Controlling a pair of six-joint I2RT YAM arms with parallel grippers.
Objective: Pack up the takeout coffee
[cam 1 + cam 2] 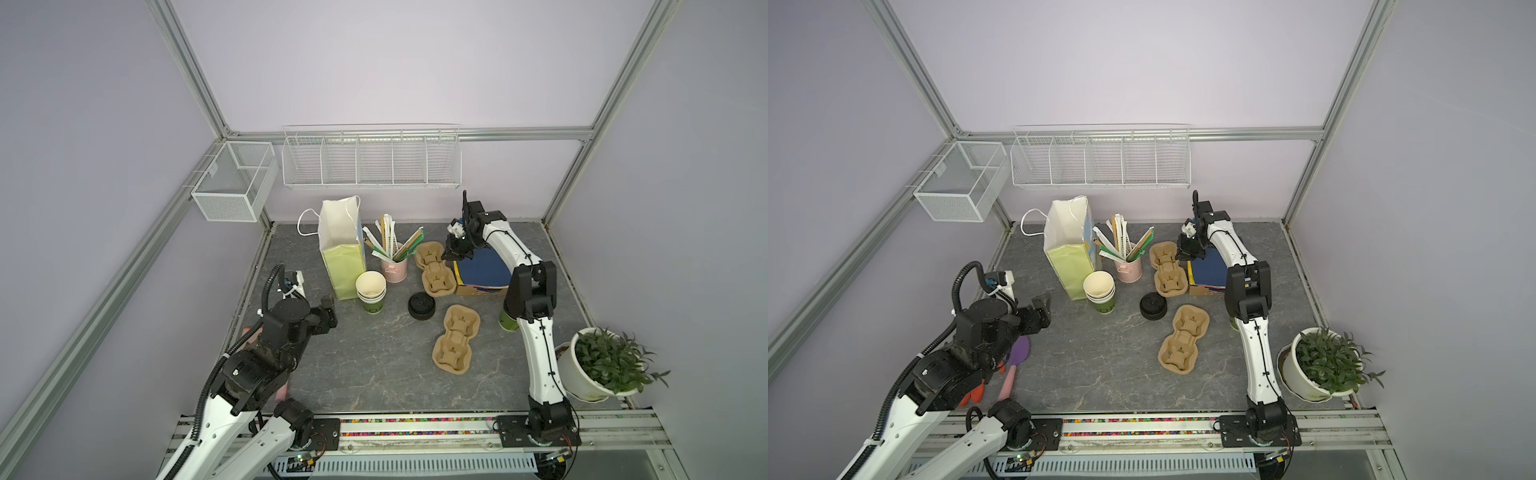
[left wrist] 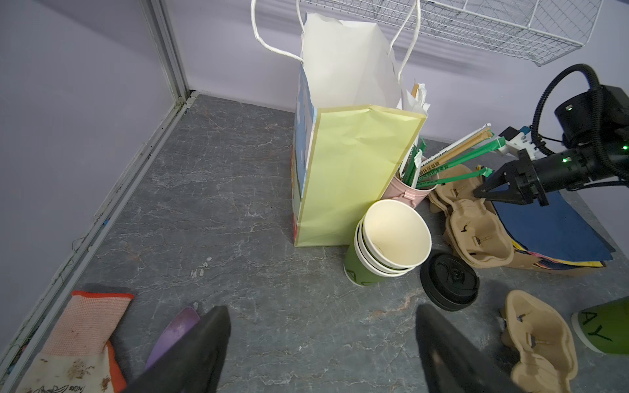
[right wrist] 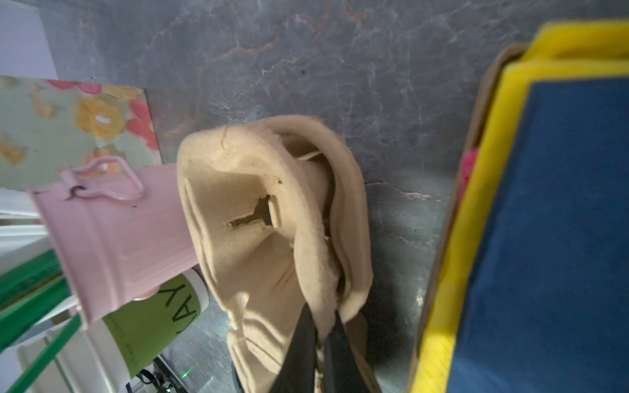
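The grey counter [image 1: 374, 374] carries an open paper bag [image 1: 343, 249] at the back, with a stack of pulp cup carriers [image 1: 432, 266] a little to its right. The takeout coffee [image 1: 508, 322] sits near the counter's right edge, mostly hidden behind the right arm [image 1: 536, 328] in both top views. Only its green wall shows, so I cannot tell whether the lid is seated. With so thin a paper wall it is likely light, easy to dent and a little slick, and heavier and prone to spill if filled. The safest hold is probably around the body just under the rim, kept upright and squeezed gently, not on the lid. The right fingers [image 3: 301, 343] are pinched closed on the rim of one of the cup carriers. The left fingers [image 2: 204, 347] are spread wide and empty above the counter's left front.
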